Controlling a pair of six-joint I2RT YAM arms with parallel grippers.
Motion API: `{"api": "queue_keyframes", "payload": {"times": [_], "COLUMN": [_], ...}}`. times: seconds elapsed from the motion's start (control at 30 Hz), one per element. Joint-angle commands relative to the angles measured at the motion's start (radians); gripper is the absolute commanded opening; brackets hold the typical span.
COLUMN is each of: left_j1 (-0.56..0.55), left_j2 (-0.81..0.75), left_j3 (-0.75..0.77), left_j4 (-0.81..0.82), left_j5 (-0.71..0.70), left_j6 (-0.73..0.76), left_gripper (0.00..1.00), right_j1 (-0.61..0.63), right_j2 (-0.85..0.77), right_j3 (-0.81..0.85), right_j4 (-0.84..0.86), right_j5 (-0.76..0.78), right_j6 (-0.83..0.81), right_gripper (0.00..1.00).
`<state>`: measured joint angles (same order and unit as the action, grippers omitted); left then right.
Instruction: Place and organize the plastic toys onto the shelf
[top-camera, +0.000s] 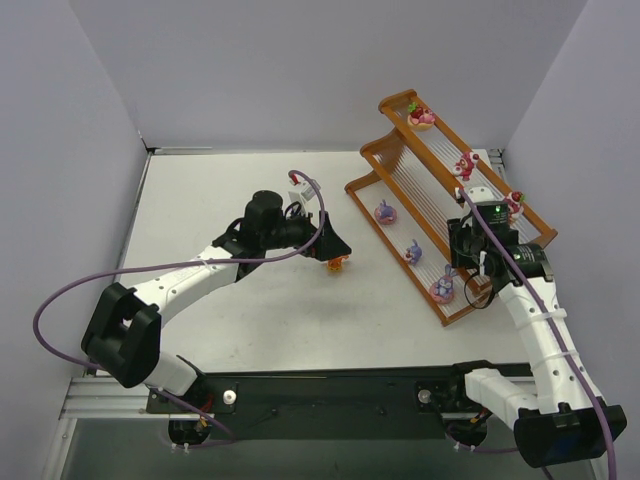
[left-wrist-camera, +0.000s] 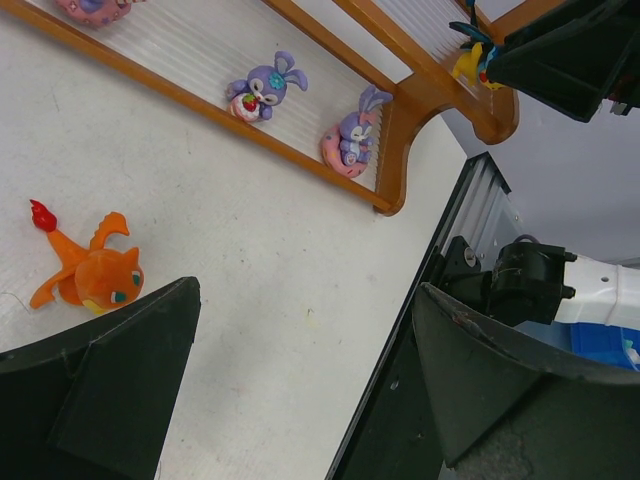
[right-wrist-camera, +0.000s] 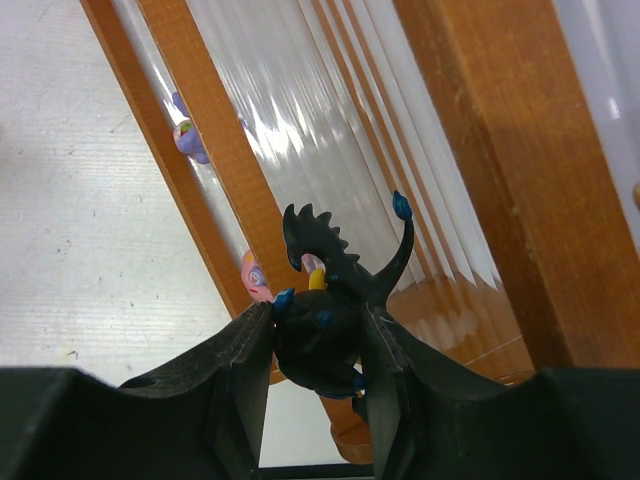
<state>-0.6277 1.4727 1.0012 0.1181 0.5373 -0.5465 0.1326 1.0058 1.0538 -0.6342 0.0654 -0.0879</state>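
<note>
Right tool (right-wrist-camera: 318, 340), clenched on the black winged toy (right-wrist-camera: 330, 270), hangs directly over the shelf (right-wrist-camera: 500, 150) by the right edge of the bench (top-camera: 250, 330); it points down at a slant. Left tool (left-wrist-camera: 300, 370) stands released mid-bench, the orange toy (left-wrist-camera: 95, 275) lying just beside it.

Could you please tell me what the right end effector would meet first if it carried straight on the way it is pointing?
The right end effector grips the black winged plastic toy, which would probably touch the white slatted floor of the orange-brown shelf first; depth is unclear.
</note>
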Motion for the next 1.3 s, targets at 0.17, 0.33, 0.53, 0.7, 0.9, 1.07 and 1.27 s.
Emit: {"api": "queue_keyframes", "payload": {"times": [0.17,0.33,0.53,0.7,0.9,1.07,1.27], "left_j1": [-0.003,-0.003,-0.003,-0.003,-0.001,-0.001,-0.001], "left_j2": [-0.002,0.0,0.005,0.008,0.009,0.012,0.018], "left_j3": [0.03,0.03,0.03,0.033,0.031,0.037,0.043], "left_j4": [0.063,0.057,0.06,0.061,0.058,0.054,0.049], "left_j5": [0.021,0.02,0.018,0.018,0.018,0.02,0.018], "left_j6": [-0.006,-0.003,-0.003,-0.003,-0.001,0.0,0.003], "left_gripper": [0.97,0.97,0.97,0.97,0.97,0.97,0.97], "right_j1": [0.001,0.001,0.001,0.001,0.002,0.001,0.002], "right_j2": [-0.016,-0.027,-0.039,-0.041,-0.042,-0.044,-0.039], "right_j3": [-0.031,-0.051,-0.058,-0.051,-0.044,-0.049,-0.052], "right_j4": [0.025,0.033,0.047,0.053,0.059,0.064,0.065], "right_j5": [0.091,0.114,0.122,0.129,0.16,0.166,0.152], "right_j6": [0.014,0.04,0.056,0.056,0.05,0.051,0.054], "right_gripper": [0.08,0.17,0.29,0.38,0.5,0.52,0.43]}}
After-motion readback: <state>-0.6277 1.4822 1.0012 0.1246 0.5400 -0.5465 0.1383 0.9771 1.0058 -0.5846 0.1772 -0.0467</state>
